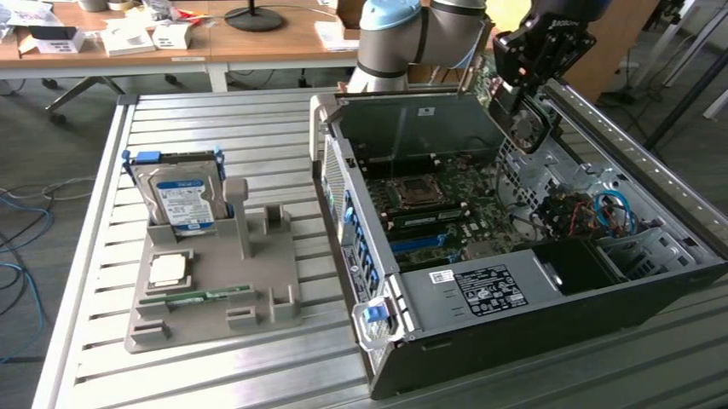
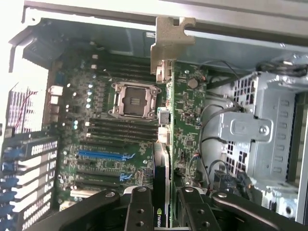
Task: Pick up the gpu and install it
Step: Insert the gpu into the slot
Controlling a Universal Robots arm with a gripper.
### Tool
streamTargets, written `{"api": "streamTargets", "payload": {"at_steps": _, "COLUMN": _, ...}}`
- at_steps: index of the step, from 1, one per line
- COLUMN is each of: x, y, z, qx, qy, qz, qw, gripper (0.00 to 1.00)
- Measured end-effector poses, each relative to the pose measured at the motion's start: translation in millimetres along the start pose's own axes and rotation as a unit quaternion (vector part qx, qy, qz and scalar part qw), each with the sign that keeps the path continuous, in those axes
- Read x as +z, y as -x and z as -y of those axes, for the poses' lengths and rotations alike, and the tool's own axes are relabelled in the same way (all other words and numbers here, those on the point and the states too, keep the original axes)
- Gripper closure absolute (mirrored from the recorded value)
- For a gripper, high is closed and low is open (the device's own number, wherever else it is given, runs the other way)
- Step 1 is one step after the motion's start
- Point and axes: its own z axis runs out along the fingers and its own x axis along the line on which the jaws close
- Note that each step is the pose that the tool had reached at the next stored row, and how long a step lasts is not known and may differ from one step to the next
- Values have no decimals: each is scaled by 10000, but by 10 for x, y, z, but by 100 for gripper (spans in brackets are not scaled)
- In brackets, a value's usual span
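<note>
Clamped on the gpu (image 1: 529,128) (image 2: 185,110), the gripper (image 1: 534,81) (image 2: 163,211) hangs over the open case (image 1: 546,341) at the end that lies farthest back in the exterior view. From where I stand the card hangs down from the fingers (image 2: 139,207) above the motherboard (image 1: 438,200) (image 2: 96,125), towards the exterior view's right. I can't tell whether its lower edge touches the board.

The wrist view looks along the card nearly edge-on. One black finger presses each side, the green face shows, and the metal bracket (image 2: 171,41) at the card's end stands by the case's wall. The cpu socket (image 1: 415,192) (image 2: 134,100) is just beside the card on the board. A blue slot (image 2: 103,155) lies beyond it, apart from the card. On the card's other side sits a silver drive cage (image 2: 262,130), with dark cables running between the two.

To the exterior view's left of the case, a grey holder (image 1: 268,281) rests on the slatted metal table (image 1: 205,119). A hard drive (image 1: 180,200) with a blue label stands upright in it. A memory stick (image 1: 210,296) lies flat near its front edge, with a small square chip (image 1: 169,268) between them. All of these are well apart from the gripper.
</note>
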Motion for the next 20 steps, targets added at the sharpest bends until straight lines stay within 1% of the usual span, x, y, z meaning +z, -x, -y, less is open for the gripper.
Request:
{"api": "streamTargets", "payload": {"at_steps": 3, "x": 0, "y": 0, "z": 0, "qx": -277, "qy": 3, "qz": -22, "qw": 9996, "gripper": 74}}
{"api": "streamTargets", "payload": {"at_steps": 5, "x": 1, "y": 0, "z": 0, "qx": -456, "qy": 5, "qz": -36, "qw": 9990, "gripper": 74}}
{"api": "streamTargets", "payload": {"at_steps": 7, "x": 1, "y": 0, "z": 0, "qx": -635, "qy": 6, "qz": -50, "qw": 9980, "gripper": 74}}
{"api": "streamTargets", "payload": {"at_steps": 10, "x": 2, "y": 0, "z": 0, "qx": -904, "qy": 8, "qz": -72, "qw": 9959, "gripper": 74}}
{"api": "streamTargets", "payload": {"at_steps": 13, "x": 2, "y": 0, "z": 0, "qx": -1168, "qy": 9, "qz": -93, "qw": 9931, "gripper": 74}}
{"api": "streamTargets", "payload": {"at_steps": 15, "x": 3, "y": 0, "z": 0, "qx": -1352, "qy": 10, "qz": -108, "qw": 9908, "gripper": 74}}
{"api": "streamTargets", "payload": {"at_steps": 17, "x": 3, "y": 0, "z": 0, "qx": -1529, "qy": 12, "qz": -122, "qw": 9882, "gripper": 74}}
{"api": "streamTargets", "payload": {"at_steps": 20, "x": 4, "y": 0, "z": 0, "qx": -1794, "qy": 16, "qz": -142, "qw": 9837, "gripper": 74}}
